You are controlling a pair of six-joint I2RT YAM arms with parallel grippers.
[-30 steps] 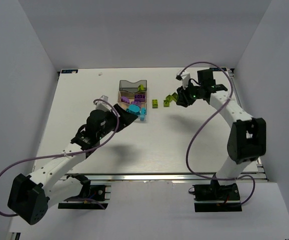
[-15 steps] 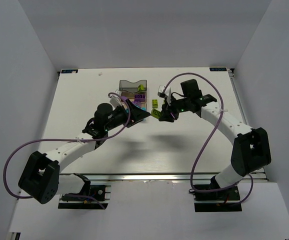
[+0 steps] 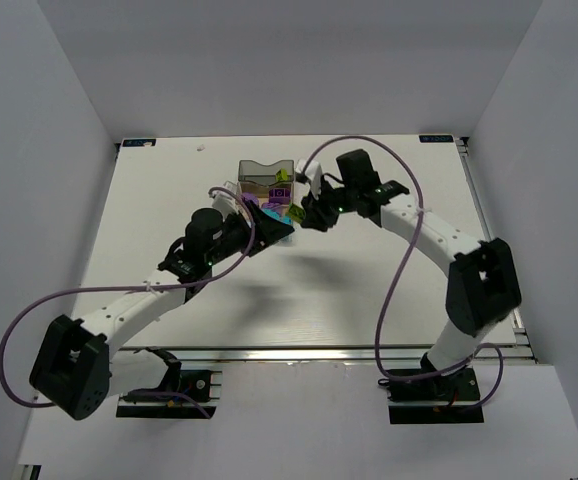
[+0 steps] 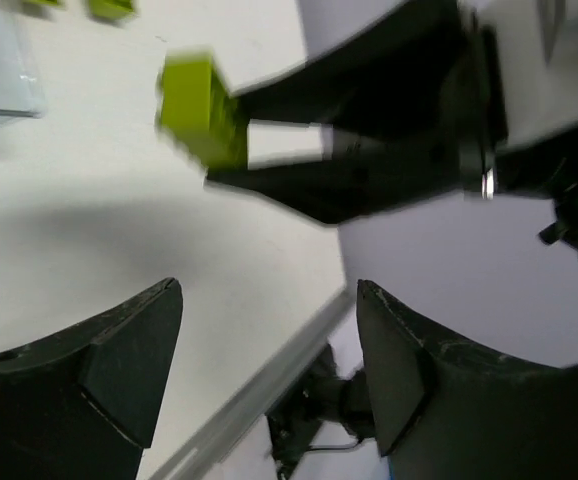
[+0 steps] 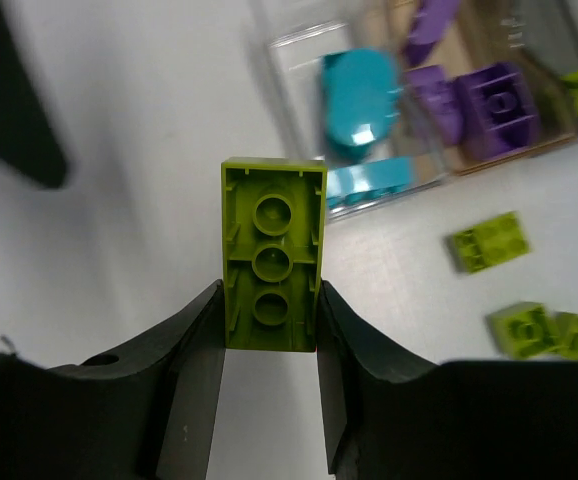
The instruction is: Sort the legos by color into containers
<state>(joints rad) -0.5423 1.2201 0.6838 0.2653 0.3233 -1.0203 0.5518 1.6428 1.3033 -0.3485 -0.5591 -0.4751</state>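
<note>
Top cam, near edge: both arm bases, arms reaching in over the white worktop (image 3: 369,290), meeting mid-table at the near end of the bin row.

L side: left pincer (image 4: 267,288) released, jaws wide apart, nothing btwn them. Hovers over bare worktop, just left of the other arm's tip. Not touching any brick or bin.

R side: right pincer (image 5: 269,290) clenched on one lime brick (image 5: 272,230), gripped by its long sides. Hollow underside w/ three round tubes faces the wrist cam. Brick is off the worktop, just short of the near corner of the clear bin (image 5: 294,100). Not inside any bin. Left wrist cam shows the same brick in the air w/ shadow on the surface below.

Bins, 3 in a row, running away from the arms, walls touching or nearly so:
- Clear bin, nearest: cyan bricks (image 5: 359,100) only. One rounded piece plus one flat piece along the near wall.
- Amber bin (image 5: 479,40), middle: purple bricks (image 5: 499,105), approx 3–4, one studded square, rest partly cut off. Exact count: cannot tell.
- Grey bin (image 3: 259,168), farthest: smoky walls. One lime piece shows at its near right corner. Rest of contents too dark to read.

Outside bins: loose lime bricks (image 5: 489,243), 3 seen, on the worktop to the right of the row. One sits alone near the clear bin, two lie touching a bit nearer the arm. Top cam hides them under the R arm.
</note>
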